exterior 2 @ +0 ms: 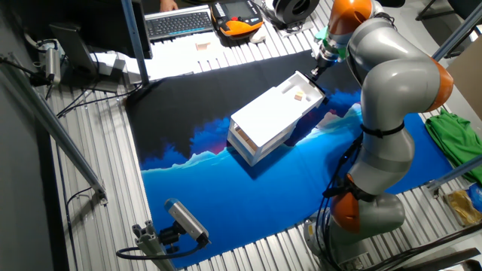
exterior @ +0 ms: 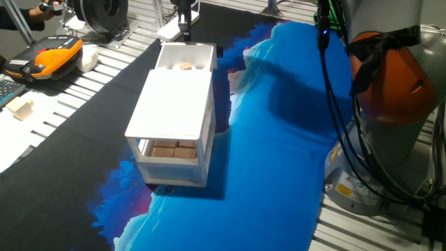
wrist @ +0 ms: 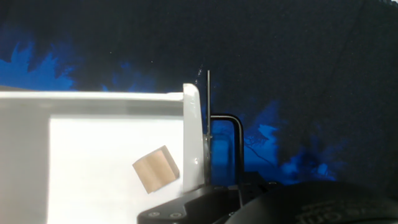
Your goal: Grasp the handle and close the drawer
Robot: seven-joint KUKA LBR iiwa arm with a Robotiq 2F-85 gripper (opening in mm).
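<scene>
The white cabinet stands on the blue and black cloth. Its upper drawer sticks out at the far end and holds one tan block. My gripper hangs just beyond the drawer's far wall; the other fixed view shows the gripper at that same end of the drawer. In the hand view, the drawer's front wall runs upright, the tan block lies to its left, and a black wire handle loops out to its right. My fingertips are closed.
Tan wooden blocks fill the lower tier. An orange and black device and a loose wooden block lie at the left. A keyboard sits at the back. The arm's base stands at the right, near a green cloth.
</scene>
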